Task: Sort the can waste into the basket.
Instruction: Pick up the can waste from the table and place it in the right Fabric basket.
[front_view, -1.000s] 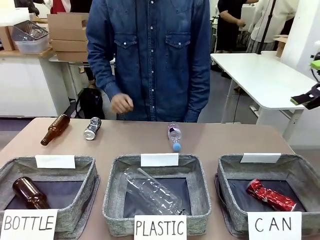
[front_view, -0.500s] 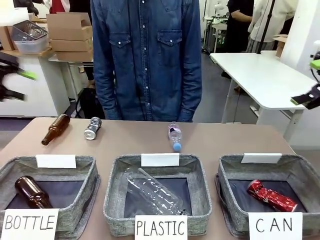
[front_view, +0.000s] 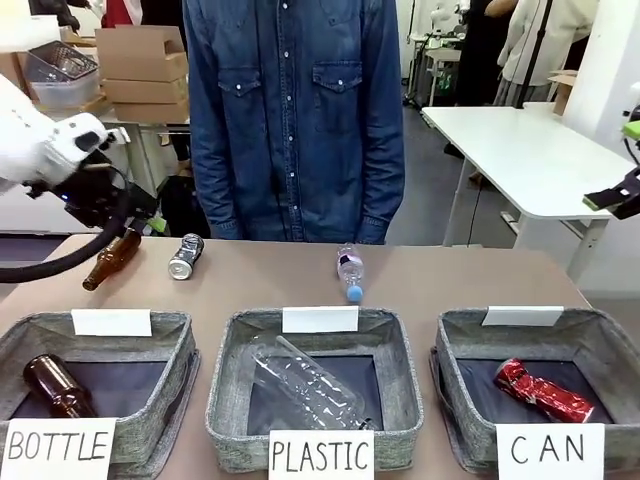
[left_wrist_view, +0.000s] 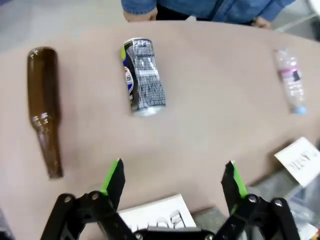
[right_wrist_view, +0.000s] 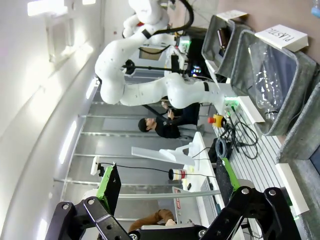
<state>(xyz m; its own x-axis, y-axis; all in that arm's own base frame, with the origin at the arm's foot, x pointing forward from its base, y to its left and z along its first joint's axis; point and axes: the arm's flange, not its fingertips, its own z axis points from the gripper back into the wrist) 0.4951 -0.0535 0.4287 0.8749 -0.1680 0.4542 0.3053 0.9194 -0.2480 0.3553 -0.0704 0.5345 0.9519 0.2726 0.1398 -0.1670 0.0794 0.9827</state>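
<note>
when seen from left wrist, silver can (left_wrist_view: 143, 76) shows dark print.

The red can (front_view: 541, 391) is of shiny, crumpled metal, and the basket (front_view: 600, 335) around it is of rough grey woven cloth, with a white paper sign (front_view: 549, 451). The silver can (left_wrist_view: 143, 76) is of duller metal with dark print, and the counter (front_view: 450, 285) looks smooth, matt and brown. The brown bottle (left_wrist_view: 43, 107) is of glossy glass, the clear bottle (front_view: 310, 385) of thin transparent plastic.
</note>
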